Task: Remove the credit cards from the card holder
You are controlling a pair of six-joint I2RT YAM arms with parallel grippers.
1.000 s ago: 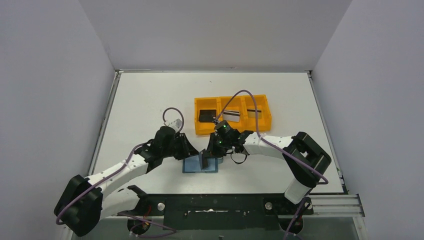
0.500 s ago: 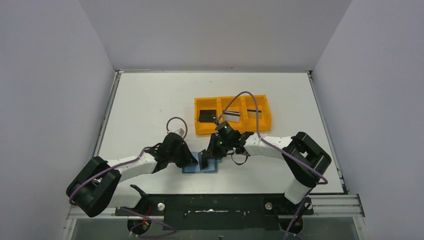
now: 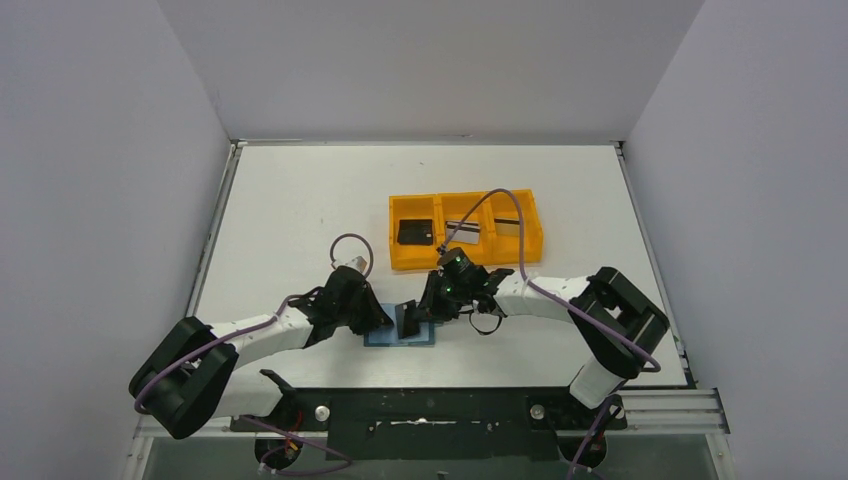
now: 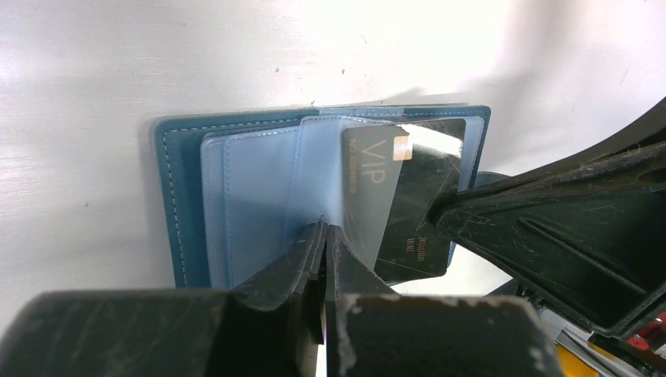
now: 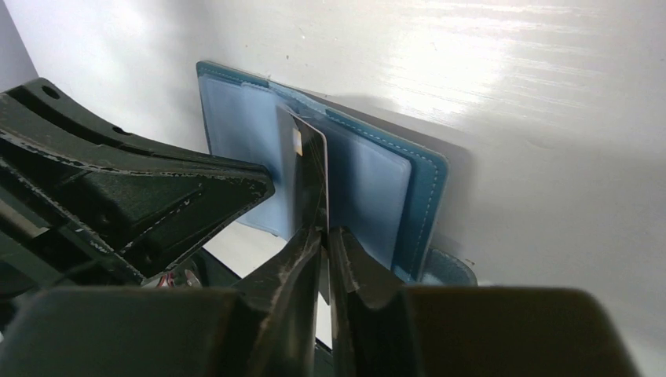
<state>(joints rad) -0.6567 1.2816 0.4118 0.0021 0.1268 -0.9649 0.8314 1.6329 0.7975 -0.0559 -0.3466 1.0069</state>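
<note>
On my white bench [image 3: 300, 200], boxed in by grey walls [image 3: 430, 60], the blue wallet [image 4: 188, 204] lies open near the front edge, my left claw [image 4: 323, 229] clenched on its clear pocket, my right claw [image 5: 326, 234] pinching a black card [image 4: 416, 200] still partly inside.

Over the wallet [image 3: 384, 338] there is no way through — my left gripper [image 4: 324, 229] and right gripper [image 5: 326, 233] meet nose to nose, a black card [image 5: 310, 169] raised between them. The orange tray [image 3: 415, 262] walls off the far side, just beyond. Left of it the table [image 3: 290, 210] lies open.
</note>
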